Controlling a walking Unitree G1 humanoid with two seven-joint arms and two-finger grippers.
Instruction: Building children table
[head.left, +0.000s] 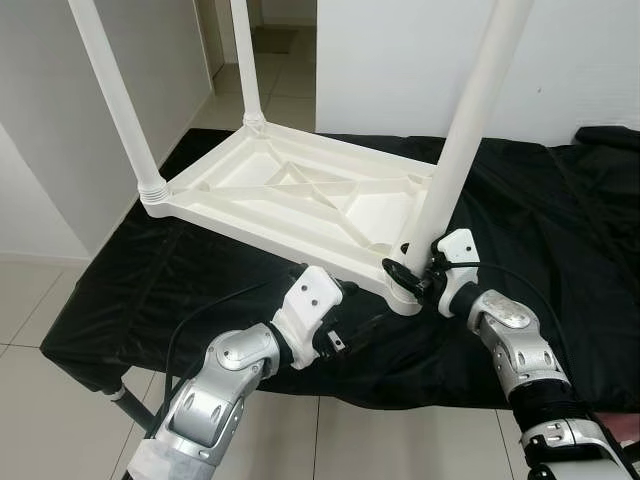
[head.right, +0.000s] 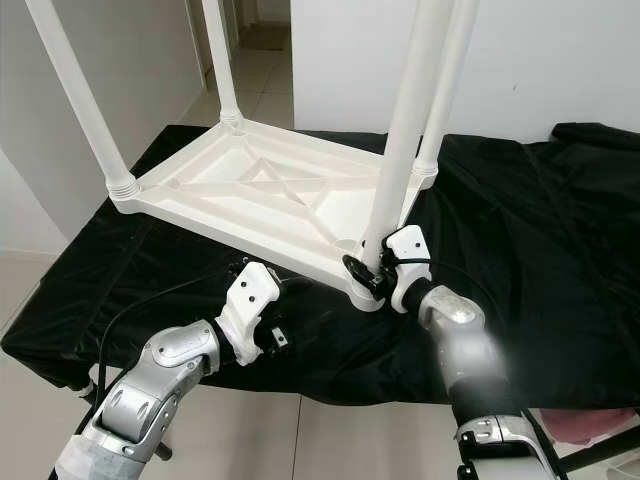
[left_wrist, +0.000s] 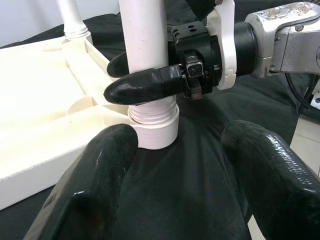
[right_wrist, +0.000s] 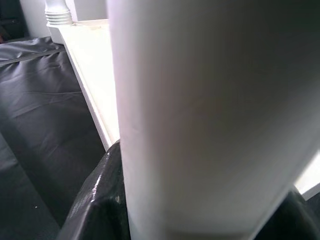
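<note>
Right gripper (head.left: 403, 272): was clamped on leg (head.left: 465, 130) near socket.
Left gripper (head.left: 352, 318): fingers were held apart, above cloth (head.left: 560, 220).
Tabletop (head.left: 300, 195): was laid inverted.

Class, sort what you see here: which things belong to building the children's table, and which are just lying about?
Part of the job:
- upturned white tabletop
- near corner leg, gripped by the right gripper
- other screwed-in legs
- left gripper, open beside that corner

Just lying about:
- black cloth
- pink item on the floor

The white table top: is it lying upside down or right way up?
Upside down. The table top rests on the black cloth with its ribbed underside facing up and its legs pointing upward; the right gripper clamps the near leg.
</note>
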